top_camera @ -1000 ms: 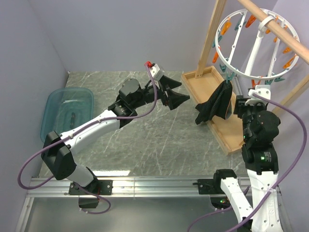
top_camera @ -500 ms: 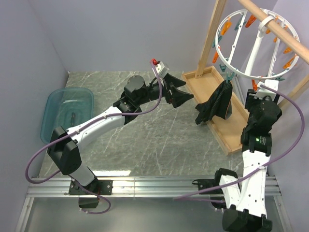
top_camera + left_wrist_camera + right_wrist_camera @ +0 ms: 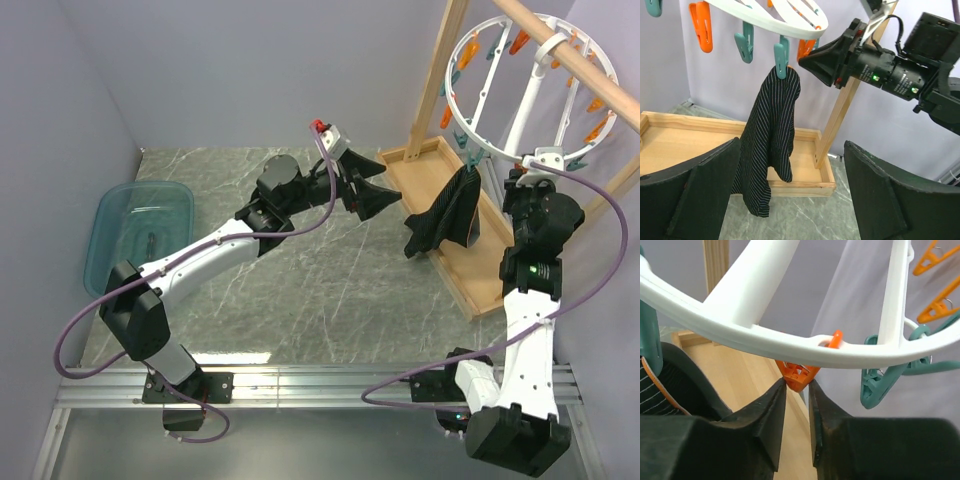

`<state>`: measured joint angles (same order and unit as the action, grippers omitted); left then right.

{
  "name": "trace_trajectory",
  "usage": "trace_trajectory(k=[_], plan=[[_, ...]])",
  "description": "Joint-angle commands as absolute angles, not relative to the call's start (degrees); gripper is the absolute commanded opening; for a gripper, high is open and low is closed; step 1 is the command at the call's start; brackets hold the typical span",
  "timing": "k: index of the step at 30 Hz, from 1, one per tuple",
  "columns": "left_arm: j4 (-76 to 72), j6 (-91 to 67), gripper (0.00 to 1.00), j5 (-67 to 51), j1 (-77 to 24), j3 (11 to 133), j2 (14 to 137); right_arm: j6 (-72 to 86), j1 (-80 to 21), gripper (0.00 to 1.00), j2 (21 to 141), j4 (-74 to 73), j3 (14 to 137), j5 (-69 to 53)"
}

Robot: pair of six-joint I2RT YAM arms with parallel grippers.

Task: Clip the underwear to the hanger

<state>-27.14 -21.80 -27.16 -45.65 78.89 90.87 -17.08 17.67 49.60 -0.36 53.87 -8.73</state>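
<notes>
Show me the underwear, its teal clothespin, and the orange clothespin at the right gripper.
underwear (image 3: 771, 145), left wrist view, mid fabric.
teal clothespin (image 3: 781, 55), left wrist view, its body.
orange clothespin (image 3: 797, 376), right wrist view, lower end.

Far right, the hanger (image 3: 765, 346) hangs off the rail (image 3: 600, 86). The underwear (image 3: 450, 215) dangles from its left rim, over the tray (image 3: 480, 282) on the table (image 3: 300, 290). Left hand (image 3: 385, 188) sits left of it, right hand (image 3: 797, 386) to its right, pinching a clothespin (image 3: 797, 375) beneath the rim. Bin (image 3: 110, 250) far left.

Bright even light, soft shadows, sharp focus
</notes>
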Motion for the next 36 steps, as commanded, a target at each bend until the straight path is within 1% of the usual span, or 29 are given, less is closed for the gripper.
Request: trace_trajectory(k=[1, 3, 4, 10, 13, 15, 18, 19, 21, 24, 26, 27, 31, 32, 33, 36], plan=[[-30.59, -20.48, 0.89, -27.77, -44.83, 81.83, 90.44, -15.38, 17.93, 0.24, 49.92, 3.6, 57.74, -12.2], [-30.85, -19.95, 0.88, -27.42, -44.47, 82.35, 90.7, -14.07, 17.67, 0.18, 50.1, 3.25, 58.27, -13.27], [-30.94, -19.17, 0.87, -27.33, -44.3, 82.7, 91.23, -13.8, 17.14, 0.14, 50.27, 3.08, 58.53, -13.88], [-28.75, -19.16, 0.78, -25.84, -42.8, 90.6, 96.22, -12.31, 13.02, 0.04, 50.36, 2.11, 59.59, -15.47], [-28.48, -20.12, 0.72, -25.05, -42.8, 95.44, 99.39, -12.22, 10.73, 0.0, 50.45, 1.41, 60.2, -14.94], [-28.3, -21.26, 0.66, -25.66, -42.8, 99.39, 101.33, -12.48, 8.27, 0.0, 50.71, 1.23, 60.2, -13.89], [-29.09, -23.46, 0.61, -26.36, -43.5, 102.56, 104.93, -11.26, 6.16, 0.0, 50.98, 0.79, 60.99, -13.45], [-28.83, -23.55, 0.61, -26.63, -43.94, 103.35, 106.51, -10.73, 5.98, 0.01, 50.72, 0.53, 61.61, -13.53], [-28.3, -23.03, 0.62, -26.63, -45.52, 105.73, 108.19, -8.89, 5.71, 0.07, 49.84, -1.31, 62.49, -13.45], [-28.57, -20.84, 0.64, -24.18, -47.8, 108.18, 110.91, -7.13, 5.71, 0.21, 47.3, -6.05, 64.68, -11.78], [-27.87, -19.17, 0.64, -21.73, -48.95, 111.42, 113.46, -6.24, 5.71, 0.26, 45.71, -10.69, 66.96, -9.5], [-26.64, -17.94, 0.65, -21.01, -50.0, 112.75, 114.42, -5.11, 5.71, 0.32, 44.49, -12.64, 67.84, -8.71], [-28.29, -15.56, 0.68, -16.18, -52.38, 115.57, 118.55, -3.34, 5.8, 0.42, 42.45, -20.82, 72.93, -2.13], [-28.91, -15.21, 0.7, -15.21, -52.9, 116.1, 119.0, -2.73, 5.89, 0.44, 42.28, -23.61, 73.56, 2.24], [-29.53, -14.51, 0.73, -13.2, -53.69, 116.45, 119.53, -1.68, 5.89, 0.46, 41.93, -24.6, 74.09, 4.2], [-29.97, -12.23, 0.78, -6.7, -55.45, 119.08, 121.63, -1.14, 7.03, 0.5, 40.44, -25.75, 74.01, 8.87]])
